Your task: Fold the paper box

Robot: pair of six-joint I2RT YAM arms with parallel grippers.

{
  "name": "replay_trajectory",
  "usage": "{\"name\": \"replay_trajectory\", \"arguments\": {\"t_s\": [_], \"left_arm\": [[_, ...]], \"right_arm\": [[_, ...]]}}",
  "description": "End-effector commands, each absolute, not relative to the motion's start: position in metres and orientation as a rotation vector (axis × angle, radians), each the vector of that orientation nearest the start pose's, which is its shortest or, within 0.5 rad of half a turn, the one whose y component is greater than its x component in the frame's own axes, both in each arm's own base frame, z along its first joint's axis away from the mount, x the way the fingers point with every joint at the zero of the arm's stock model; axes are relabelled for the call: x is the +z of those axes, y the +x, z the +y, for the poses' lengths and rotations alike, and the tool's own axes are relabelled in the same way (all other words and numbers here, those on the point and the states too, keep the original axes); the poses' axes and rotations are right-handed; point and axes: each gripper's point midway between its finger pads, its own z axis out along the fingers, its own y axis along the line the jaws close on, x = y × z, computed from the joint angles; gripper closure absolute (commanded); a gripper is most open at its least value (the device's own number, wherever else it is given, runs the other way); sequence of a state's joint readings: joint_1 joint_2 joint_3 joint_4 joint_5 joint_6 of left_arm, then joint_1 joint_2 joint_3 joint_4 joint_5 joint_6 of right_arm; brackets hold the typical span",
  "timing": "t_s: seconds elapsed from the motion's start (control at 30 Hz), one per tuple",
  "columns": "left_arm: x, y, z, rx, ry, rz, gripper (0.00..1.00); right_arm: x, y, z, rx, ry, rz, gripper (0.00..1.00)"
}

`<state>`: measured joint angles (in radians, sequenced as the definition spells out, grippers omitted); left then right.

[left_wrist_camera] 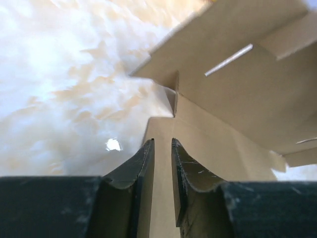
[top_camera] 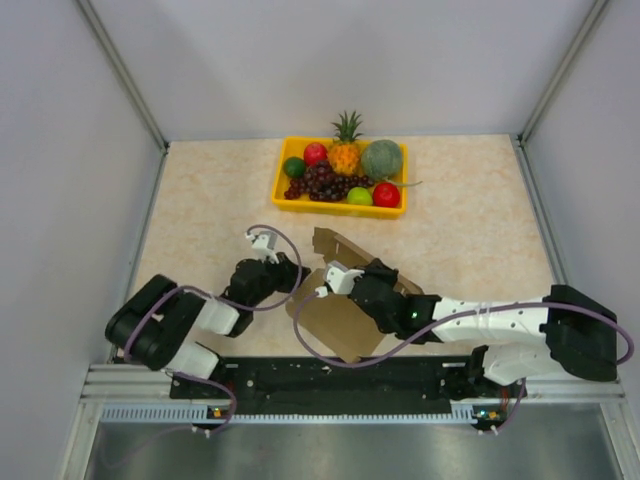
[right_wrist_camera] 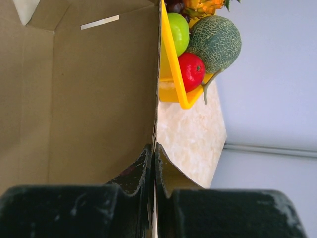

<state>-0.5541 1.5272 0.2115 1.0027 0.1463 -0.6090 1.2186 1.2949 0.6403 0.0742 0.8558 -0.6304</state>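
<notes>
Two matching arms stand here, the left arm [top_camera: 215, 318] at about eight o'clock in the overhead view and the right arm [top_camera: 500, 324] at four. Both are white tube-like links between chunky black joint housings. A lilac left cable [top_camera: 287, 242] loops loosely off one, and a lilac right cable [top_camera: 500, 308] trails along the other. Each wrist carries a small white camera block [top_camera: 262, 240]. A tiny green light [top_camera: 413, 320] glows on the right forearm. Both are bolted to a black rail [top_camera: 330, 375] at six o'clock. Up close, the left gripper [left_wrist_camera: 162, 144] has matt black, curved fingers [left_wrist_camera: 141, 168] scuffed with pale scratches, and the right gripper [right_wrist_camera: 153, 148] looks the same
</notes>
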Motion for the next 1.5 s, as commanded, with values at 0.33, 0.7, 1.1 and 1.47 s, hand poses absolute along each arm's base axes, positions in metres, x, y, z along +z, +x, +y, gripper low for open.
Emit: {"name": "replay_trajectory", "arguments": {"t_s": [0.33,0.7,1.1,1.47], "left_arm": [[0.147,0.365,-0.189,-0.715,-0.006,1.907,0.52],[0.112,0.394,-0.247,-0.976,0.277,1.957,0.74],[0.113,0.331,-0.261,-1.218,0.406,1.860,0.82],[0.119,0.302,-0.275,-1.257,0.512,1.786,0.76]], "right_arm": [[0.141,0.231,0.239,-0.444,-1.346,1.450,1.00],[0.131,0.225,0.246,-0.373,-1.399,1.455,1.00],[0.133,0.232,0.245,-0.331,-1.363,1.499,1.00],[0.134,0.230,0.250,-0.295,-1.379,1.496,1.00]]}}
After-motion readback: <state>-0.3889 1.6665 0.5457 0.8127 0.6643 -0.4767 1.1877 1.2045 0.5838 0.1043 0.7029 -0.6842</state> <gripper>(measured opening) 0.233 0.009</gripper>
